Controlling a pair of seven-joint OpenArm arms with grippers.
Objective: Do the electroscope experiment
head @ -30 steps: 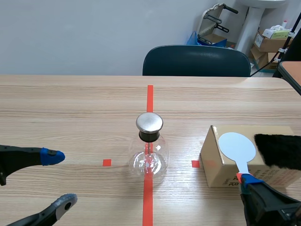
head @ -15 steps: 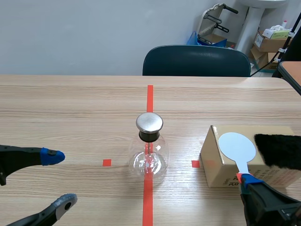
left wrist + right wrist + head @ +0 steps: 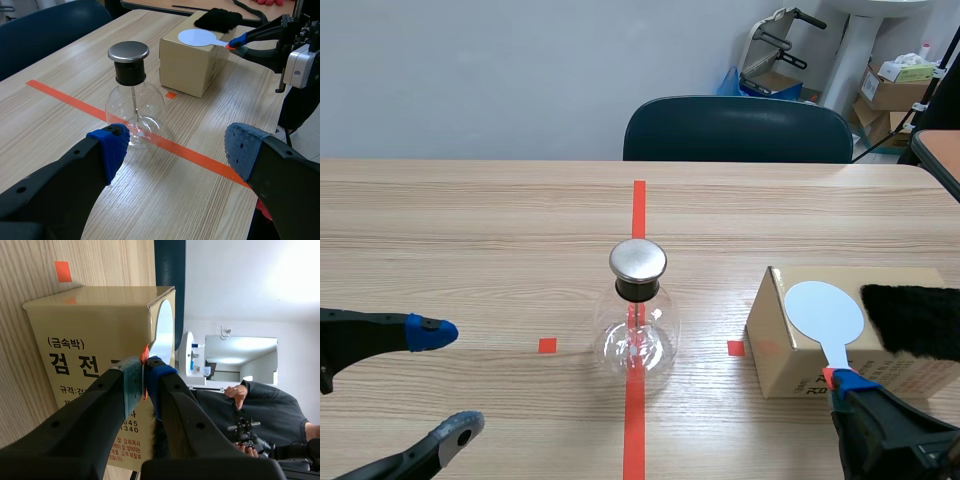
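The right gripper [image 3: 842, 385] clamps the paddle [image 3: 825, 312], disc pointing far over the box [image 3: 775, 345]; the electroscope [image 3: 638, 325] stands to its left; the left gripper [image 3: 445, 382] gapes.

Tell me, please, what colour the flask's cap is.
Silver cap over a black collar, clearest in the left wrist view.

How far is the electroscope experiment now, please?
Done: the right jaws are shut on the handle of the white disc, over the box beside the black fur. In hand: charging it, perhaps; rubbing cannot be confirmed. Remaining: bring the disc to the electroscope; the left jaws are open, empty.
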